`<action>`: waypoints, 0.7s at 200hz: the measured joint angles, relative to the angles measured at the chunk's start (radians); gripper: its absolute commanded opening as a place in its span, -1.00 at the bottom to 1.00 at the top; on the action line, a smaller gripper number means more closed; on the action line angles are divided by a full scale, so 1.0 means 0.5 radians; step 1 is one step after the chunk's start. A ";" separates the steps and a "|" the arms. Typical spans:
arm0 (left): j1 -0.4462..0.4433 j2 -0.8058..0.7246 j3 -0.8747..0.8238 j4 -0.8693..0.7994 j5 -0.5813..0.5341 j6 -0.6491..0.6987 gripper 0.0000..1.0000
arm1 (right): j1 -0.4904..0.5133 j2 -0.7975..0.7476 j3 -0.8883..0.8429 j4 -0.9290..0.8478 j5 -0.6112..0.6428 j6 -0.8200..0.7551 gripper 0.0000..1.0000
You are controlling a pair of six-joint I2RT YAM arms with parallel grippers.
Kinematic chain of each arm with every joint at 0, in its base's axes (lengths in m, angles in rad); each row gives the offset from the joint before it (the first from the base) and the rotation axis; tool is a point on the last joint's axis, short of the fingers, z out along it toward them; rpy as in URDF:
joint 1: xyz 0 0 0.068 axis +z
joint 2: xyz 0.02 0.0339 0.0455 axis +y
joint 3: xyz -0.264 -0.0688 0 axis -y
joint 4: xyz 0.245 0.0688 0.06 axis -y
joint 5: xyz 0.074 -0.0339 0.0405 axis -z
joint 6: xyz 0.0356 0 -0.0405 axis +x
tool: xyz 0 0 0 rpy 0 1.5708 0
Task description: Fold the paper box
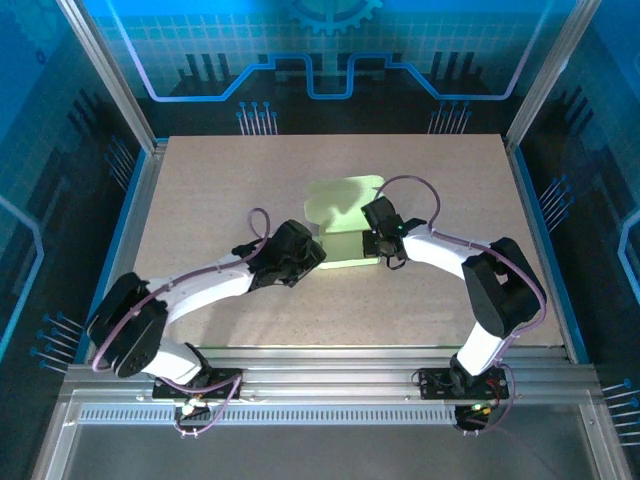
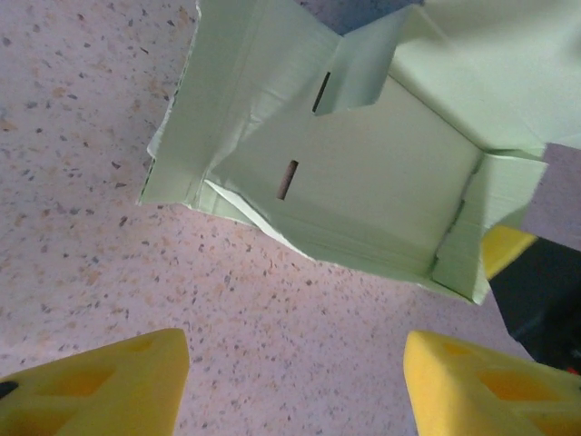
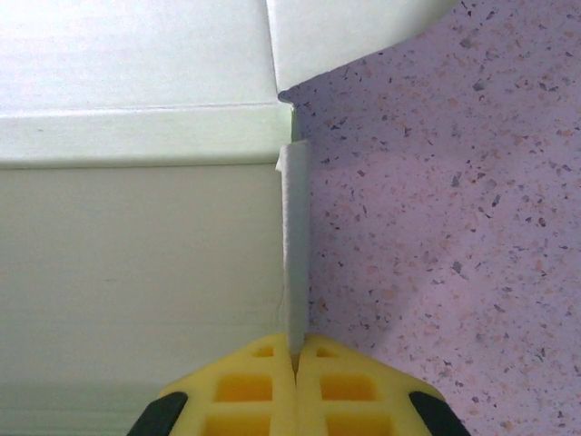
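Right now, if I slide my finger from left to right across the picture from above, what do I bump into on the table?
left gripper → paper box → right gripper

Lab cell: aluminium frame (image 1: 108, 75), blue panels (image 1: 330, 55)

Your left arm (image 1: 205, 283) and right arm (image 1: 440, 248) are white with black joints and looping purple cables (image 1: 262, 216); left gripper (image 2: 295, 350) and right gripper (image 3: 295, 352) have yellow pocketed fingers (image 2: 100, 386).
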 measured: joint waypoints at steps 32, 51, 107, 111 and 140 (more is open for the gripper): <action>0.010 0.269 0.164 -0.005 0.039 0.004 0.27 | 0.002 0.000 0.000 0.002 -0.012 0.000 -1.00; 0.037 0.357 0.217 0.011 0.060 0.009 0.25 | 0.002 0.000 -0.001 0.002 -0.018 -0.001 -1.00; 0.134 0.642 0.417 0.058 0.227 0.146 0.14 | 0.002 -0.010 -0.024 0.006 -0.031 -0.005 -1.00; 0.137 0.658 0.430 0.063 0.242 0.169 0.14 | 0.002 -0.010 -0.027 0.007 -0.031 -0.008 -1.00; 0.138 0.699 0.456 0.114 0.370 0.352 0.13 | 0.004 -0.011 -0.032 0.008 -0.031 -0.027 -1.00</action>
